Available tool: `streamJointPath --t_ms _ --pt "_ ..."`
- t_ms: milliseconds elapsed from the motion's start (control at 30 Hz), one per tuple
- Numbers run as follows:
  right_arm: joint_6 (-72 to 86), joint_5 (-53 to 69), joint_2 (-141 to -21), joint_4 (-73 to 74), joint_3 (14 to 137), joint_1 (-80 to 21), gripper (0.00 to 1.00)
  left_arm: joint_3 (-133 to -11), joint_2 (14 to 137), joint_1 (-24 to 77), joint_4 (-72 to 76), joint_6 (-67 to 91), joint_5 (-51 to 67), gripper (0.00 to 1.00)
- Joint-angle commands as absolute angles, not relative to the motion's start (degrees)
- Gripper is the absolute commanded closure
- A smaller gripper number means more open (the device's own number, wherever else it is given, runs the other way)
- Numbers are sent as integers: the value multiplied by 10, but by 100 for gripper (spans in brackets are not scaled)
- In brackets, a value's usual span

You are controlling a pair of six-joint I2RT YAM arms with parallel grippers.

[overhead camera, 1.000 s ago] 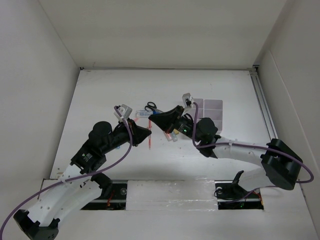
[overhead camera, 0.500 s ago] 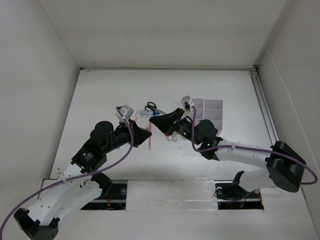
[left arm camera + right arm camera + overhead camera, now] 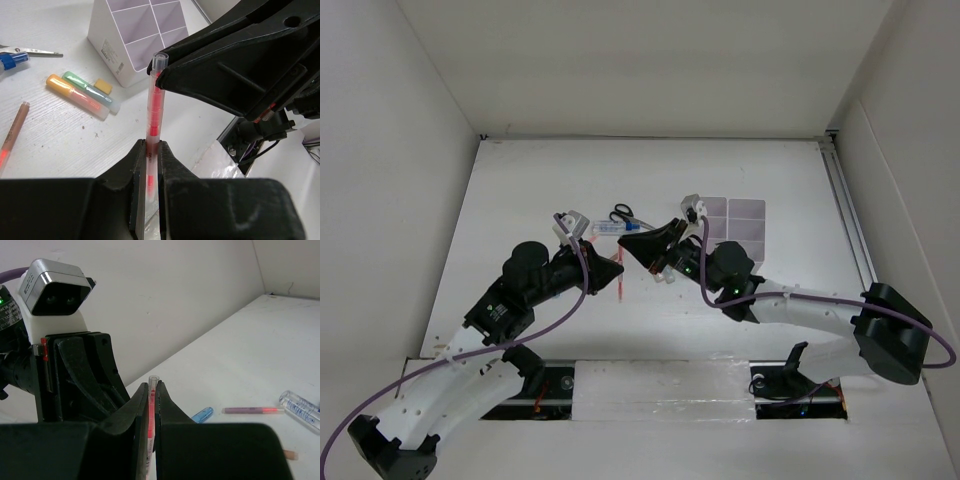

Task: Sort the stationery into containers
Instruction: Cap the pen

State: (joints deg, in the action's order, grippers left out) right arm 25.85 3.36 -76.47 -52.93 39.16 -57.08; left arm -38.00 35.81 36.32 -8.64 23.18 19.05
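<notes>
A thin red pen (image 3: 153, 105) with a clear barrel stands upright between both grippers. My left gripper (image 3: 151, 145) is shut on its lower part. My right gripper (image 3: 152, 386) is shut on its upper end (image 3: 150, 410), and it also shows in the left wrist view (image 3: 159, 75). In the top view the two grippers meet above the table's middle: left gripper (image 3: 612, 270), right gripper (image 3: 628, 243). The white organiser (image 3: 131, 57) stands behind, also seen from above (image 3: 745, 225). Orange (image 3: 70, 92) and green (image 3: 90, 90) highlighters lie in front of it.
Black-handled scissors (image 3: 622, 213) and a white blue-capped tube (image 3: 605, 229) lie beyond the grippers. Another red-brown pen (image 3: 12, 135) and a small yellow block (image 3: 102, 85) lie on the table. A blue marker (image 3: 202, 415), a purple pen (image 3: 250, 410) and a clear tube (image 3: 302, 407) lie to the left of the organiser.
My right gripper has shifted slightly down and toward the left gripper. The left arm has hardly moved and keeps the red pen.
</notes>
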Motion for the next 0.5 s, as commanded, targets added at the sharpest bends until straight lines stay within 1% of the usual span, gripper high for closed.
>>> streamJointPath --t_ms 0,267,300,333,400,467 --pt "243 62 -764 -481 374 -586 100 -420 351 358 -9 230 162 100" --pt "248 68 -764 -493 374 -586 99 -415 345 358 -4 225 168 100" --pt "248 68 -764 -493 374 -586 98 -415 345 358 -4 225 168 100" --pt "248 68 -764 -493 374 -586 93 -415 345 358 -4 225 173 100" --pt "248 68 -764 -493 374 -586 91 -415 340 358 -4 225 173 100" --pt "248 68 -764 -493 374 -586 85 -415 340 358 -4 225 173 100"
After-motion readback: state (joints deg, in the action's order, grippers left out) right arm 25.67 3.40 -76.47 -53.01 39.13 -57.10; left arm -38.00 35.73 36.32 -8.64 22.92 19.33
